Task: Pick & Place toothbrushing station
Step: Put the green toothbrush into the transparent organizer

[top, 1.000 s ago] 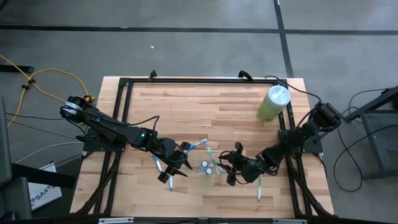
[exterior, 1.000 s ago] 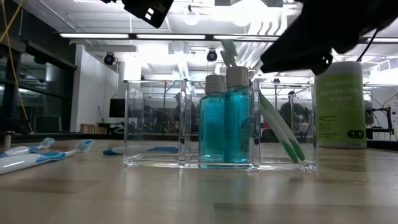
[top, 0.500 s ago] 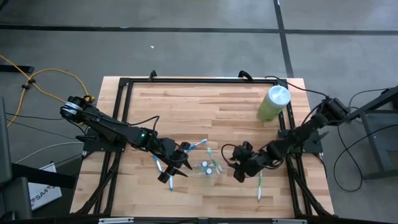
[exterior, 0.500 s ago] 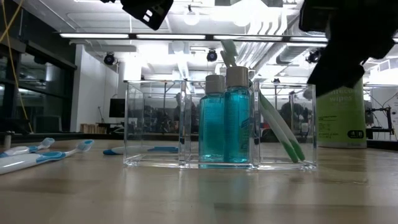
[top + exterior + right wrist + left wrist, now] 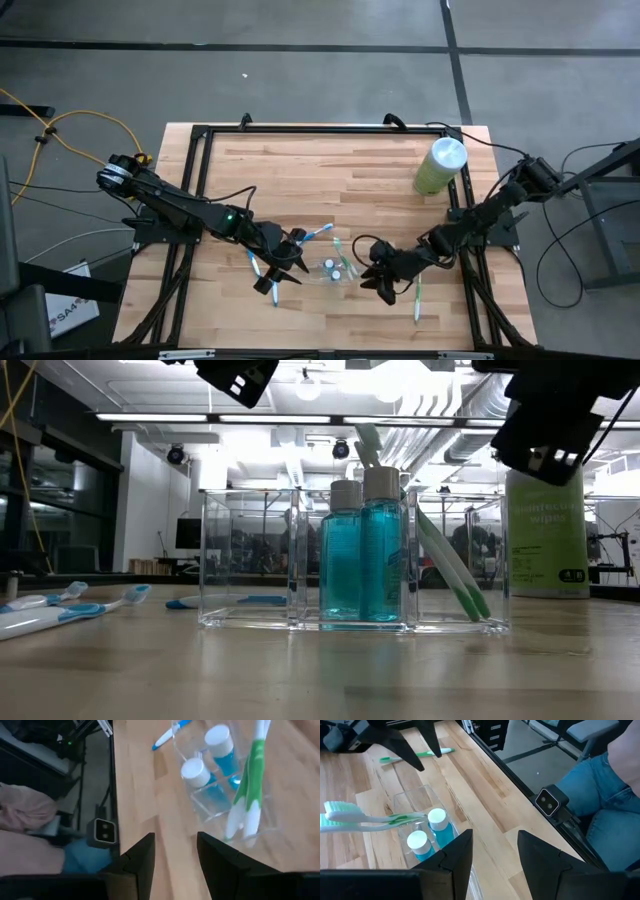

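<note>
The clear tray [image 5: 335, 266] stands on the table near the front edge. It holds two teal bottles [image 5: 362, 550] upright and green toothbrushes [image 5: 450, 565] that lean against its right end. Blue toothbrushes [image 5: 60, 605] lie flat on the table to its left. My left gripper [image 5: 283, 262] hangs open and empty above the table, left of the tray; it also shows in its wrist view [image 5: 495, 855]. My right gripper [image 5: 376, 272] hangs open and empty right of the tray, raised above the table [image 5: 545, 420]; it also shows in its wrist view [image 5: 175, 860].
A tall pale-green wipes cylinder [image 5: 440, 165] stands at the far right. One green toothbrush [image 5: 417, 298] lies on the table right of my right gripper. A blue toothbrush [image 5: 318, 232] lies just beyond the tray. A person's legs [image 5: 610, 790] show past the table's near edge.
My right gripper has turned about above the table right of the tray. It drew a little toward the near edge. The tray, the bottles and the toothbrushes have stayed where they were.
</note>
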### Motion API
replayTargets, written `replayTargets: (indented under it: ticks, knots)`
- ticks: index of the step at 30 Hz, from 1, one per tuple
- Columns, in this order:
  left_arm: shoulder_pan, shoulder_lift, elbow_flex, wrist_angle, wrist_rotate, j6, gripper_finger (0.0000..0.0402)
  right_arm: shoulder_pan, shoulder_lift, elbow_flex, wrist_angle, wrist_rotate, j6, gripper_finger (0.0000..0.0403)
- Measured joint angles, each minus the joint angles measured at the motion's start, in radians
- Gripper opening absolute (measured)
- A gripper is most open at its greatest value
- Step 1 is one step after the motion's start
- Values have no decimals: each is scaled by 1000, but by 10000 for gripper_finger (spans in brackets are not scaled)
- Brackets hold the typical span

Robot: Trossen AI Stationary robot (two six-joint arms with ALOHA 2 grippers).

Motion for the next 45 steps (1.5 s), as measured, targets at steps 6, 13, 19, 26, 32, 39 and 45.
replayTargets:
  ticks: [6, 13, 19, 26, 32, 39, 45]
  knots:
    - [-2, 0, 0, -10, 2, 0, 151, -23, -14, 0, -15, -114, 158, 138]
    - [-22, 0, 0, -57, 2, 0, 151, -64, -21, 0, -204, -258, 411, 138]
    - [-33, 0, 0, -111, 1, 5, 151, -66, -24, 0, -284, -320, 591, 135]
    - [-24, 0, 0, -120, -1, 52, 151, 8, -51, 0, -286, -281, 768, 96]
    - [-13, 0, 0, -123, -1, 24, 151, 110, -115, 0, -286, -117, 879, 69]
    - [-13, 0, 0, -136, -1, 22, 151, 231, -156, 0, -290, 48, 1053, 72]
    - [-13, 0, 0, -137, -1, 22, 151, 287, -159, 0, -306, 96, 1220, 74]
